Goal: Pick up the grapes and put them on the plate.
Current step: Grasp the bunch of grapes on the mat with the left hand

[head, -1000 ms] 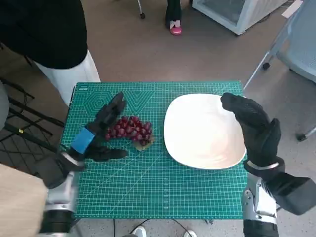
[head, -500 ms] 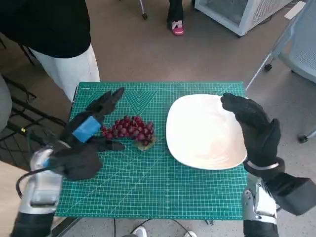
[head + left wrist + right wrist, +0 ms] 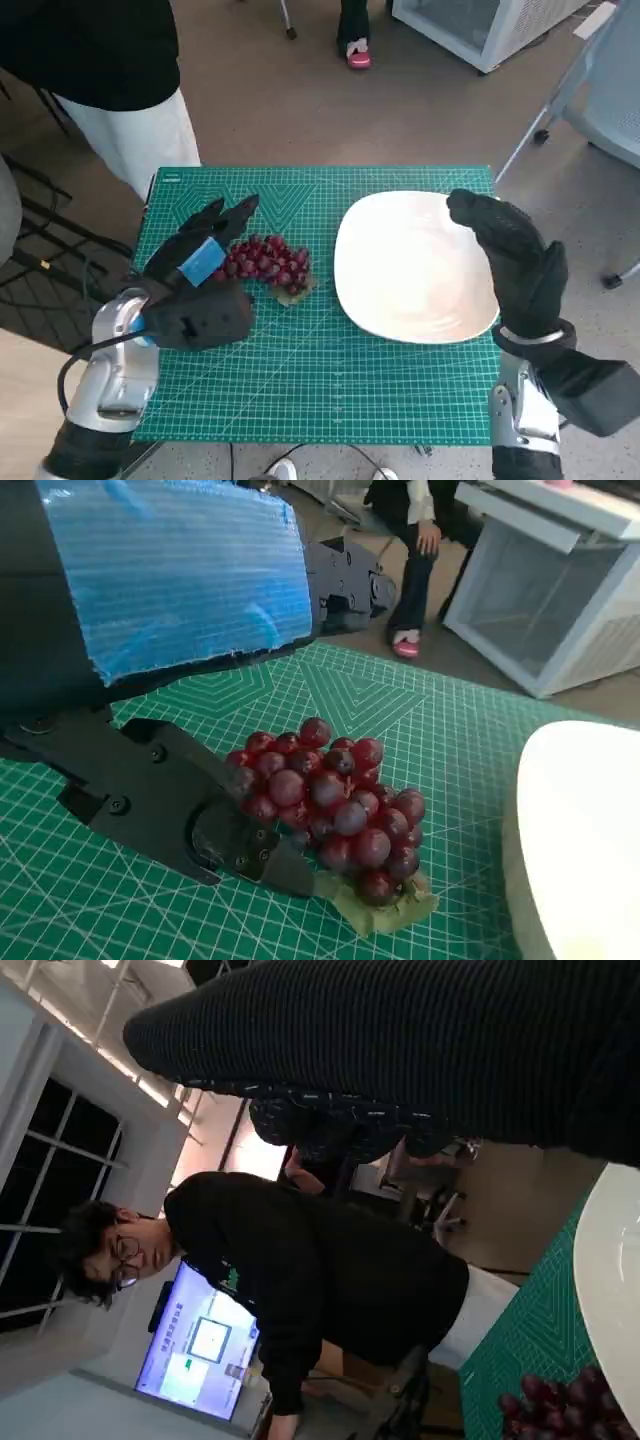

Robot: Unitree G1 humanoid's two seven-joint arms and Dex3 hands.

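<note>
Grapes [image 3: 268,263] lying on green cutting mat [image 3: 330,390], beside white plate [image 3: 412,268].
Left hand [image 3: 200,268] close to grapes, fingers spread, gripping nothing; right hand [image 3: 512,262] hovering over plate, empty.

Counted items on the counter [image 3: 330,400].
One bunch of grapes [image 3: 268,262]; one white plate [image 3: 410,268]; one green cutting mat [image 3: 300,370].

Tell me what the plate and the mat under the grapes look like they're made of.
Plate: smooth white, faintly glossy with soft highlights; probably ceramic or melamine, the look leaves it open. Mat: green matte sheet printed with pale grid lines, looks like a rubbery vinyl cutting mat. Grapes: shiny dark red skins; real or plastic, cannot tell.
</note>
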